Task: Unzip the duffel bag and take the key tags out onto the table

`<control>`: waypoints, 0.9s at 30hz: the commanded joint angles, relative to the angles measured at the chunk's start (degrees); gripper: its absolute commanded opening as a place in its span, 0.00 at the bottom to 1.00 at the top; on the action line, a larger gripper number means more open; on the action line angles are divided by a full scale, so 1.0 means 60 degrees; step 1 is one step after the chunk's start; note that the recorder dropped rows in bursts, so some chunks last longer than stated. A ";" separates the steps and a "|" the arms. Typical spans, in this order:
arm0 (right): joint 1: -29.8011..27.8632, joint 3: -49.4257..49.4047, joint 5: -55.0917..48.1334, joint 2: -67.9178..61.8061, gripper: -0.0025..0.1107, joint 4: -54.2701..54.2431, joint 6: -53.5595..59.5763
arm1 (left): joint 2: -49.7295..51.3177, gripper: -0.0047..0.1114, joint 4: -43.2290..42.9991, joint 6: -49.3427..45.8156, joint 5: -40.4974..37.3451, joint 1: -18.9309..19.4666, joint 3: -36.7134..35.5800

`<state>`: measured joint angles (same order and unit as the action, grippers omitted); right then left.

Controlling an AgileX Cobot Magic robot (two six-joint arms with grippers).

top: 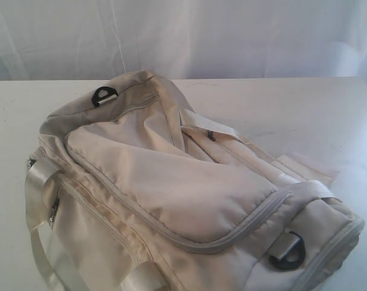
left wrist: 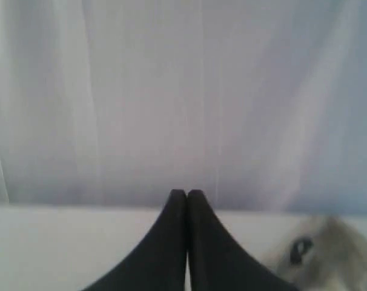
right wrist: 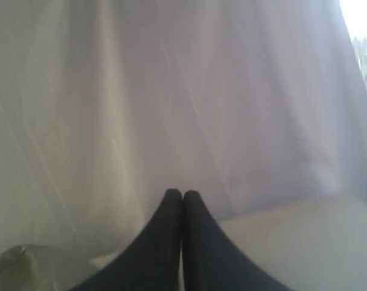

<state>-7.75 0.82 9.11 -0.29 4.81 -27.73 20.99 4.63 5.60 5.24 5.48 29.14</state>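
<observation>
The cream-beige duffel bag [top: 171,194] lies across the white table [top: 304,115], its U-shaped zip flap [top: 165,176] lying flat and zipped. Black D-rings show at the far end [top: 104,95] and the near end [top: 288,253]. No key tags are in view. Neither arm appears in the exterior view. My left gripper [left wrist: 187,193] is shut with nothing between its black fingers; a blurred end of the duffel bag [left wrist: 323,251] shows beside it. My right gripper [right wrist: 182,193] is also shut and empty, with a corner of the bag [right wrist: 14,267] at that view's edge.
A white curtain [top: 183,36] hangs behind the table's far edge. Pale webbing straps [top: 38,194] trail off the bag's left side, with a small metal zip pull [top: 52,213] on the side pocket. Bare tabletop lies to the right of the bag and behind it.
</observation>
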 commanded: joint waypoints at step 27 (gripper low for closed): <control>0.0638 0.7177 -1.2383 -0.7148 0.71 -0.5101 0.5426 | 1.4248 0.55 0.4509 -0.6841 -1.1616 -0.0541 1.2347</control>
<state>-3.98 43.47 -64.83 -42.68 -25.56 6.96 104.78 30.71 -33.42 -64.53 3.86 102.81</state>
